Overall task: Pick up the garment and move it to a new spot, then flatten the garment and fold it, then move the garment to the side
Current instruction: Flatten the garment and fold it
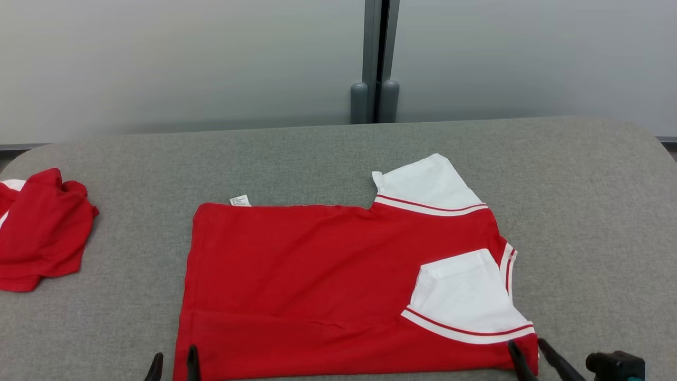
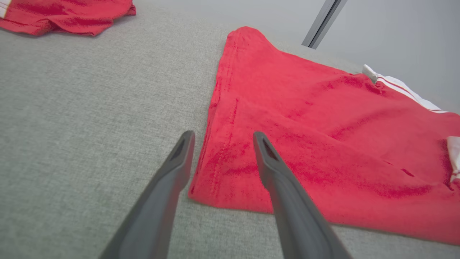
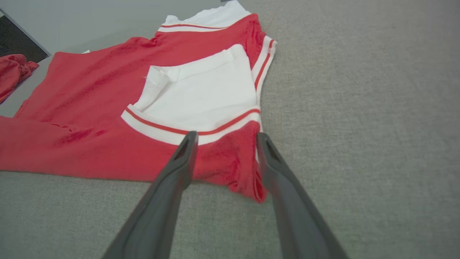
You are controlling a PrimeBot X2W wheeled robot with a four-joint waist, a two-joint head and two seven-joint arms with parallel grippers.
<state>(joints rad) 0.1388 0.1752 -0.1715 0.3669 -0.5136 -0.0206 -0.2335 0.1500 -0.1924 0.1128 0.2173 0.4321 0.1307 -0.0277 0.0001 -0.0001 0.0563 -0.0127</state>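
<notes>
Between the parted fingers of your left gripper (image 2: 223,138) lies the near hem corner of the red garment (image 1: 317,275). Its left finger stands over bare grey table (image 1: 582,211) and its right finger over red cloth, with nothing pinched. The fingers of your right gripper (image 3: 227,136) are spread apart and empty too. Between them sits the garment's other near corner, a rumpled red tip just below the striped cuff of the white sleeve (image 3: 201,93) folded onto the body. You cannot tell whether any fingertip touches the cloth. Beyond both pairs of fingertips the garment lies flat on the table, with its second white sleeve (image 1: 423,182) and a small label (image 1: 240,200) at the far edge. Well off to the left of your left fingers, a second red garment (image 1: 42,233) lies bunched.
</notes>
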